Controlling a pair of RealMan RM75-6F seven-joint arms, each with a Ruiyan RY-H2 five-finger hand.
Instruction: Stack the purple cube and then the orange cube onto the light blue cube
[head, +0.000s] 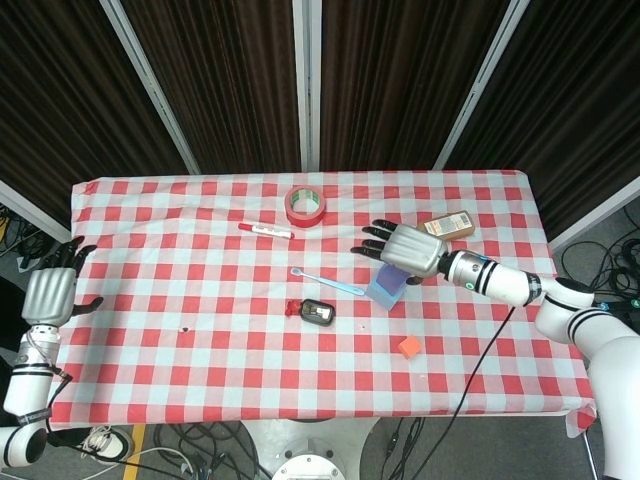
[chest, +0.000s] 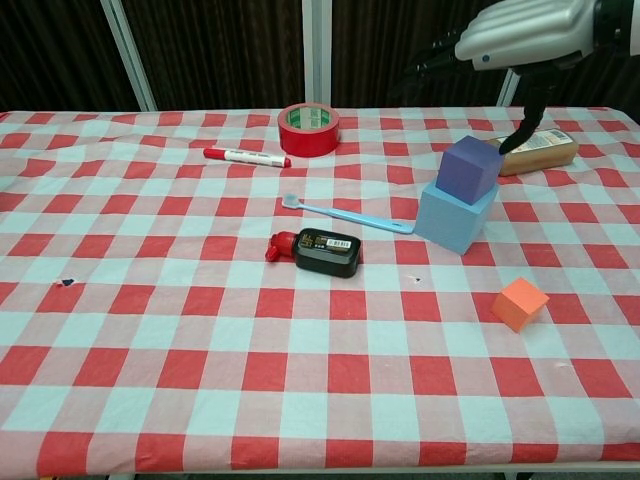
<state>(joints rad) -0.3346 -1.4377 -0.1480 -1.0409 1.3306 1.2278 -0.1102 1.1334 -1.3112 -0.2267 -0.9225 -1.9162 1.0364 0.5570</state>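
Note:
The purple cube (chest: 468, 170) sits on top of the light blue cube (chest: 455, 217), slightly tilted and shifted toward the far right corner. In the head view the light blue cube (head: 384, 291) is partly covered by my right hand (head: 408, 250). That right hand (chest: 520, 38) hovers above the stack with fingers spread, holding nothing and clear of the purple cube. The orange cube (chest: 520, 303) (head: 408, 347) lies alone on the cloth, nearer the front edge. My left hand (head: 50, 292) stays open off the table's left edge.
A blue toothbrush (chest: 345, 215) lies just left of the stack. A black-and-red bottle (chest: 318, 250) lies in front of it. A red tape roll (chest: 308, 128) and red marker (chest: 245, 157) are further back. A tan box (chest: 540, 152) sits behind the stack.

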